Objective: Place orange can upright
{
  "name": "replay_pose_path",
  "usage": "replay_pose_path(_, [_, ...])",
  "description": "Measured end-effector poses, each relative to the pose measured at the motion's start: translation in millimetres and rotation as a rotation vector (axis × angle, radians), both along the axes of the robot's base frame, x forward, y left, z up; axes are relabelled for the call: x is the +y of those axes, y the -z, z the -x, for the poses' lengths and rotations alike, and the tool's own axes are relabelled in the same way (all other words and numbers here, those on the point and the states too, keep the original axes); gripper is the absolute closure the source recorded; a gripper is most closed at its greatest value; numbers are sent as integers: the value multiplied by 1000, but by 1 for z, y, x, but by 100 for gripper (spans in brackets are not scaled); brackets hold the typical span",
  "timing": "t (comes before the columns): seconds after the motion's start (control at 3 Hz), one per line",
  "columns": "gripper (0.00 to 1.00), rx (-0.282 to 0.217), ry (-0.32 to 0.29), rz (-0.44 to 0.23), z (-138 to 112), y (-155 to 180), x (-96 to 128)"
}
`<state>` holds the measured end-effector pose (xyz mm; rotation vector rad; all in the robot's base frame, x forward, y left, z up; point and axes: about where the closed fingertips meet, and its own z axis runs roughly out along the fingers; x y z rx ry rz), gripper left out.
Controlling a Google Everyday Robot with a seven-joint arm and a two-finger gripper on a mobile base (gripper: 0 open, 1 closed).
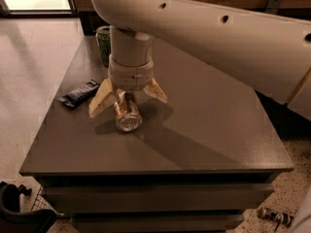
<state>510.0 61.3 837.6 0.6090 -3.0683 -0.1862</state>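
Observation:
The orange can [127, 114] lies on its side on the dark table [209, 125], its silver end facing the camera. My gripper [128, 99] hangs straight above it, open. Its two cream fingers are spread to either side of the can's far part, the left fingertip [97, 106] beside the can and the right one [156, 92] further out. The fingers do not grip the can. The arm hides the can's far end.
A green can [103, 42] stands upright at the table's back left, just behind the arm. A dark flat wrapper [79, 93] lies left of the gripper. The table's left and front edges drop to a tiled floor.

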Motion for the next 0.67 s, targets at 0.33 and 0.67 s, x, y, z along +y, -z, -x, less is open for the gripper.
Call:
replay_pose_path(0.33, [0,-93,5,-78,-16,18,1])
replay_pose_path(0.67, [0,-141,-4,-108,-26,24,3])
